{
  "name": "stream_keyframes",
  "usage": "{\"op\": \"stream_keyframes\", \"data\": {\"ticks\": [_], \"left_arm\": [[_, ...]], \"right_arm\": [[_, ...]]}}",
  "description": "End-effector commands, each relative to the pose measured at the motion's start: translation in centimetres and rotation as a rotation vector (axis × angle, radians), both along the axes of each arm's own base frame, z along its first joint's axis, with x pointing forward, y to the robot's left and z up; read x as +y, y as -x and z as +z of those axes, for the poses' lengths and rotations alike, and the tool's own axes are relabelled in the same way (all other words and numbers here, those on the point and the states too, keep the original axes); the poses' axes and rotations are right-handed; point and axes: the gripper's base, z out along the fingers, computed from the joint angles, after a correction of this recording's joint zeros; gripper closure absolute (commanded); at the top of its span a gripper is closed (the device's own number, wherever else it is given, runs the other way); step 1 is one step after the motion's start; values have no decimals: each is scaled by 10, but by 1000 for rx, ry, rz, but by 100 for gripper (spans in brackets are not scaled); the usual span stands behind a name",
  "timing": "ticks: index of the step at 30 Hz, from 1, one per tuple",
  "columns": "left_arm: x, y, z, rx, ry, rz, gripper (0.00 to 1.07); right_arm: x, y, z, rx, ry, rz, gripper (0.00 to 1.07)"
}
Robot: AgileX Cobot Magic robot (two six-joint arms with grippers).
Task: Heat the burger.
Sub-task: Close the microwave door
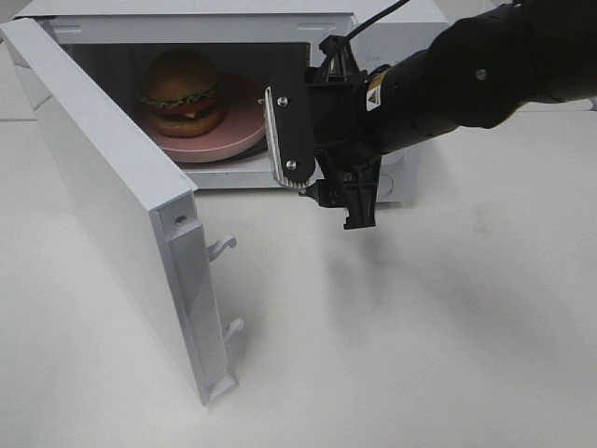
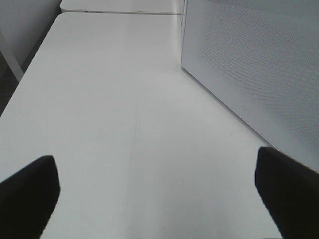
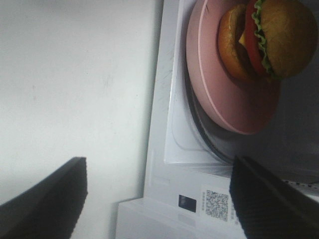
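A: Where's the burger [image 1: 182,89]?
B: Upper left of the high view, on the pink plate [image 1: 244,117] inside the microwave [image 1: 233,175], whose door [image 1: 103,177] stands open.
A: And the 2 grippers?
B: The right gripper [image 3: 159,199] is at upper centre, before the opening, fingers spread with nothing between them. The left gripper [image 2: 157,194] is spread too, over the white table [image 2: 124,99].

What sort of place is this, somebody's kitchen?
Probably a robot test bench, not a real kitchen: a white microwave stands open on a plain white table, a burger on a pink plate sits inside, and a black robot arm hangs before it.
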Motion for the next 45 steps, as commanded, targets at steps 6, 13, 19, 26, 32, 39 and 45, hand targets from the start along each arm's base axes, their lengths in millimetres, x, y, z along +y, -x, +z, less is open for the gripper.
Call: {"op": "stream_keyframes", "data": {"ticks": [6,13,19,26,32,39,45], "left_arm": [[-1,2,1,-33,8,-11,7],[-1,2,1,-33,8,-11,7],[-1,2,1,-33,8,-11,7],[-1,2,1,-33,8,-11,7],[-1,2,1,-33,8,-11,7],[-1,2,1,-33,8,-11,7],[-1,2,1,-33,8,-11,7]], "right_arm": [[-18,26,11,70,-77,-92,31],[-38,54,20,179,-139,-202,31],[-49,70,26,304,-163,-315,31],[-67,92,46,449,-268,-562,31],[-82,110,57,527,-288,-713,31],[-99,130,58,629,-176,-853,31],[-111,145,62,687,-101,-931,31]]}}
